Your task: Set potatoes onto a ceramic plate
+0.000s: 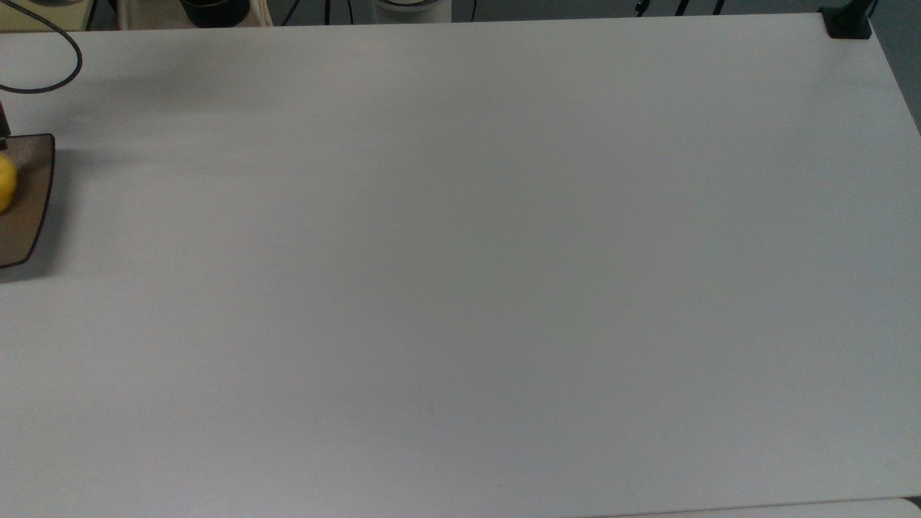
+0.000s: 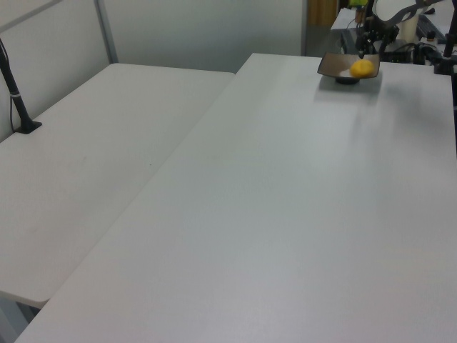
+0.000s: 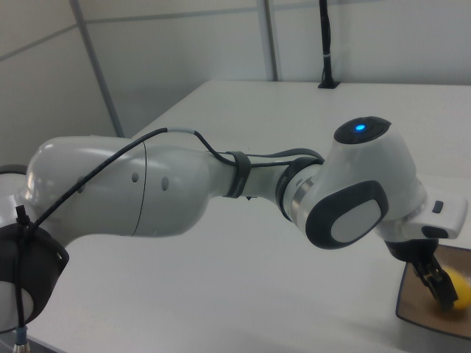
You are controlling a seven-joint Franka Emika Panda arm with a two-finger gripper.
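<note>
No legible txt, labels, brands or nos. anywhere in the top, left or right views.

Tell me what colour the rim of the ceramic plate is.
Dark, nearly black, around the brown ceramic plate; the top view shows it best.

One yellow potato [image 2: 363,68] is counted, lying on the one brown ceramic plate [image 2: 335,66] at the far right of the left view. One robot arm [image 3: 184,184] with one gripper [image 3: 440,288] is counted in the right view. Two white tables are counted in the left view: the large table [image 2: 285,214] and a second table [image 2: 86,164] beside it on the left view's left. One black cable loop [image 1: 50,83] is seen at the top view's far left.
</note>
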